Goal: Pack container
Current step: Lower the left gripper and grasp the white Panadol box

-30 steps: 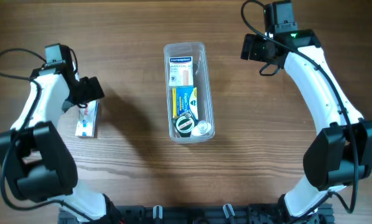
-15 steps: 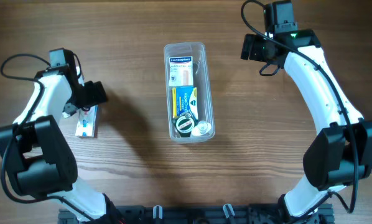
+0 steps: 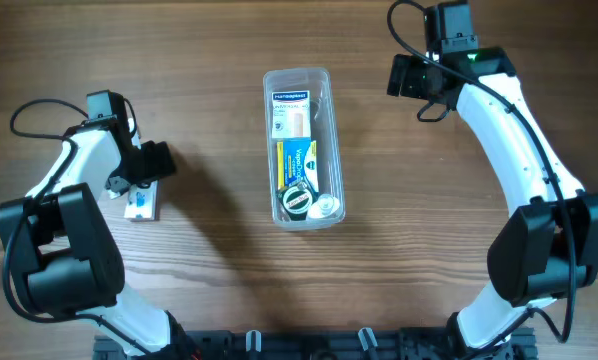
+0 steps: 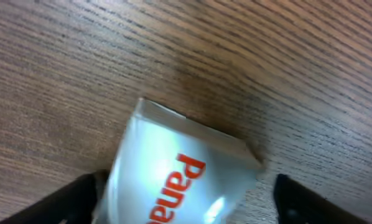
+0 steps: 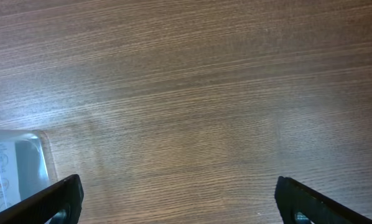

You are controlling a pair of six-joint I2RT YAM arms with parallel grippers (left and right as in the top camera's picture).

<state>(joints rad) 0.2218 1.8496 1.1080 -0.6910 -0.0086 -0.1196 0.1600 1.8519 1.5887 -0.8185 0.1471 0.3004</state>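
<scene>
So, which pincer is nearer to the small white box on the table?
Left. The left pincer is directly over the white box, with one finger on each side of it. The right pincer is far off, on the other side of the container.

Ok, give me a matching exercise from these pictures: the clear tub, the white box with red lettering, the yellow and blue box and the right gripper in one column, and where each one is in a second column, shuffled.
Things
1. clear tub
2. white box with red lettering
3. yellow and blue box
4. right gripper

Places
A. inside the tub
B. open, above bare wood
C. middle of the table
D. on the table, between the fingers of the left gripper

Pairs: 1-C, 2-D, 3-A, 4-B
</scene>
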